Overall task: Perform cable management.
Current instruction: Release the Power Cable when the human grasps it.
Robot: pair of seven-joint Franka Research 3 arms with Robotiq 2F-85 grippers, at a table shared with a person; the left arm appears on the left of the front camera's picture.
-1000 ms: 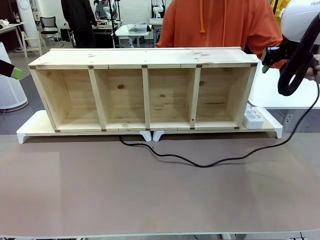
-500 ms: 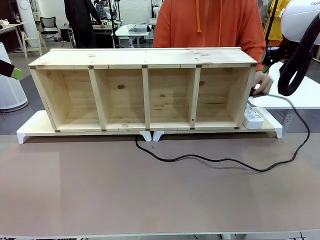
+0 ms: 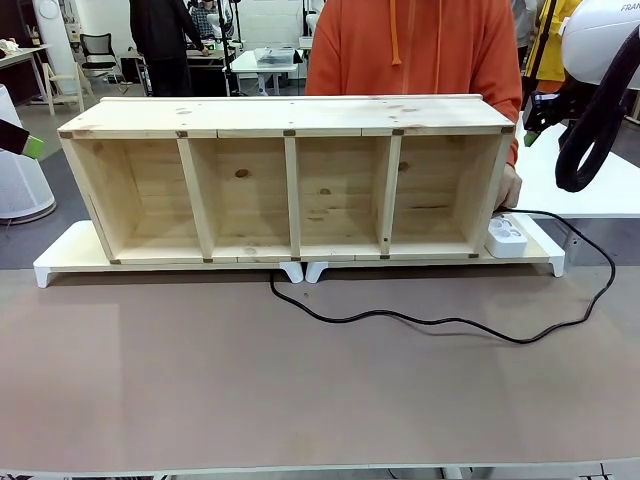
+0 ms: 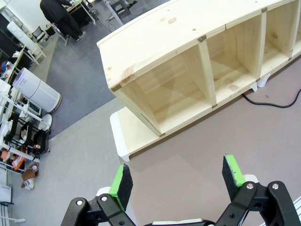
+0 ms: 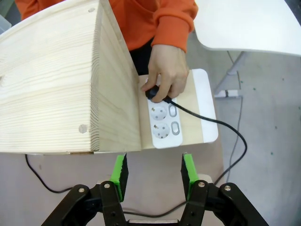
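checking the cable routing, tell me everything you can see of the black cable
The cable is a thin black flexible cord lying slack in loose waves on the brown table. One end runs under the wooden shelf; the other loops round the right side to its plug, which the person's hand presses at the white power strip.

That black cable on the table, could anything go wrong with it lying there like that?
Possibly. The cable trails loose across the table and loops past its right edge, so a moving arm might snag it. The person's hand is pressing the plug at the power strip, ahead of the right gripper, whose jaws are open; a move forward now could hit the hand. A tug on the cable might drag the strip.
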